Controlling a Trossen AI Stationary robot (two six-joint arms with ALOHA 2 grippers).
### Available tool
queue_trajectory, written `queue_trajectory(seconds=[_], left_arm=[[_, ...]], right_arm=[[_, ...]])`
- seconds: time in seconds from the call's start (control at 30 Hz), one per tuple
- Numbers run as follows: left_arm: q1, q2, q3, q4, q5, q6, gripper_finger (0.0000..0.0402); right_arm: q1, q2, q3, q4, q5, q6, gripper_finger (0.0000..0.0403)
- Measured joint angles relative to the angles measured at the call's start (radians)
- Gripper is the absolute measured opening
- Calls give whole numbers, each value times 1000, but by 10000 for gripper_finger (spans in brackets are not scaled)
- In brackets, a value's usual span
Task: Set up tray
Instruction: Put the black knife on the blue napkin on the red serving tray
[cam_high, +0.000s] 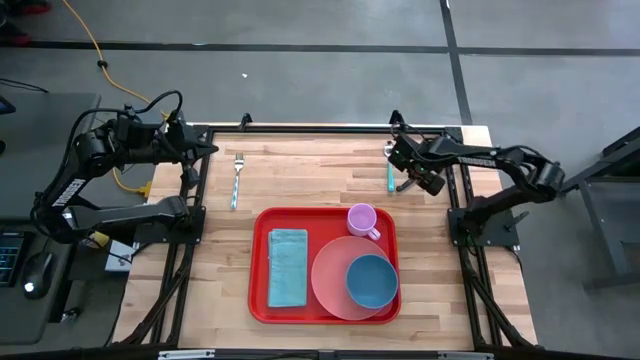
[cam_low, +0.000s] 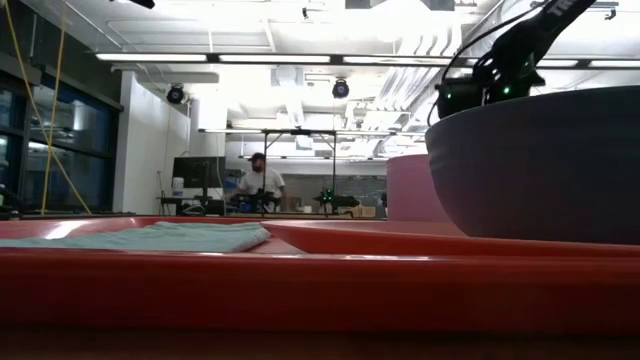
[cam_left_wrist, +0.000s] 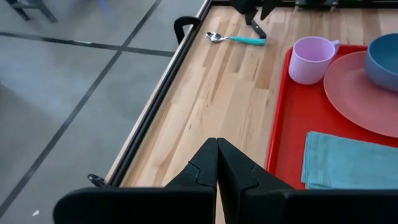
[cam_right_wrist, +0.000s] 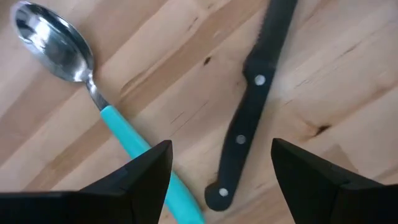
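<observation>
The red tray (cam_high: 259, 300) lies on the wooden table's near middle. It holds a folded teal napkin (cam_high: 288, 267), a pink plate (cam_high: 330, 280) with a blue bowl (cam_high: 372, 281) on it, and a pink cup (cam_high: 362, 218). A black-handled knife (cam_right_wrist: 249, 112) and a teal-handled spoon (cam_right_wrist: 118, 130) lie flat on the wood at the far right. My right gripper (cam_right_wrist: 221, 168) hangs open over them, pointing down, with a finger on either side of the knife handle's end and no contact showing. My left gripper (cam_left_wrist: 217, 162) is shut and held high at the far left.
A teal-handled fork (cam_high: 237, 178) lies on the wood at the far left, beyond the tray. Black frame rails (cam_high: 320, 128) run along the table's edges. Bare wood lies between the tray and the far edge. A person sits far off in the room (cam_low: 258, 180).
</observation>
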Motion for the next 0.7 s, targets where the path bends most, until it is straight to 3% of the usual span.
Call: queue_trajectory(seconds=[0.5, 0.7], left_arm=[[0, 1, 0, -3, -3, -19, 35], [0, 1, 0, -2, -3, -19, 35]], right_arm=[[-1, 63, -28, -23, -39, 66, 254], [-2, 58, -104, 91, -59, 84, 254]])
